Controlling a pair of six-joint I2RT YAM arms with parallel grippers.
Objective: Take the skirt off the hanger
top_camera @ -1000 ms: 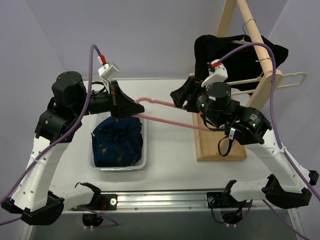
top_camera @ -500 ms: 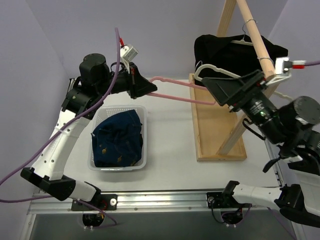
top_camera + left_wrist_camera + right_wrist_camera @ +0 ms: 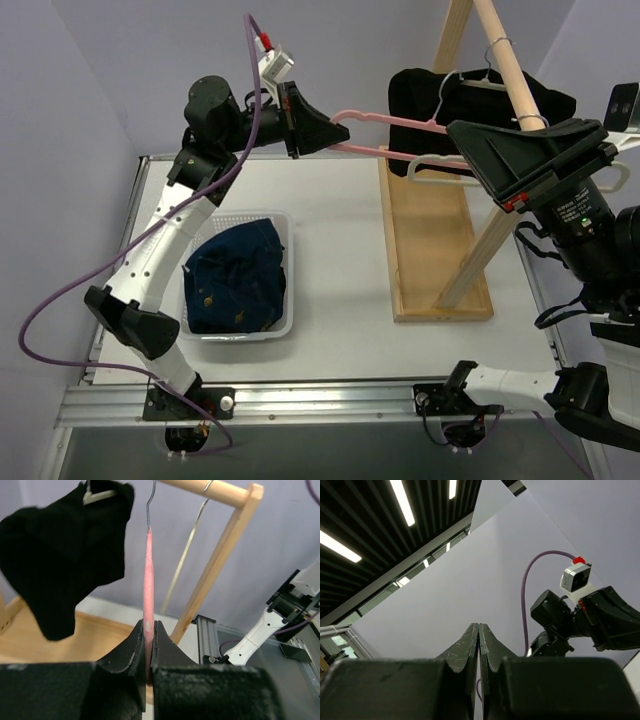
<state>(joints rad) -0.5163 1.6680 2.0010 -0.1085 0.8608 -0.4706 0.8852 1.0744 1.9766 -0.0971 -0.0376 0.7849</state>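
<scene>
At the near left of the tabletop [image 3: 340, 290], a white mesh basket [image 3: 291, 270] is holding a crumpled blue denim garment [image 3: 235, 278], which is filling most of it. To its right, the wooden rack [image 3: 435, 262] is standing on a flat base.

The left arm is rising from its base and stretching rightward, high above the basket. The left claw [image 3: 328, 128] is clenching the end of a pink hanger [image 3: 388, 119], which is reaching toward the rack. Its wire hook is pointing up near the rail, and I cannot tell whether the two are touching.

The right arm is lifted at the right, and the right claw [image 3: 452, 128] is pointing left, close to the pink hanger. Its jaws are pressing together on nothing.

Beyond them, the black skirt [image 3: 480, 112] is hanging from the rail on its cream hanger [image 3: 483, 84], with neither claw touching it. Another pale hanger [image 3: 440, 166] is showing just below.
</scene>
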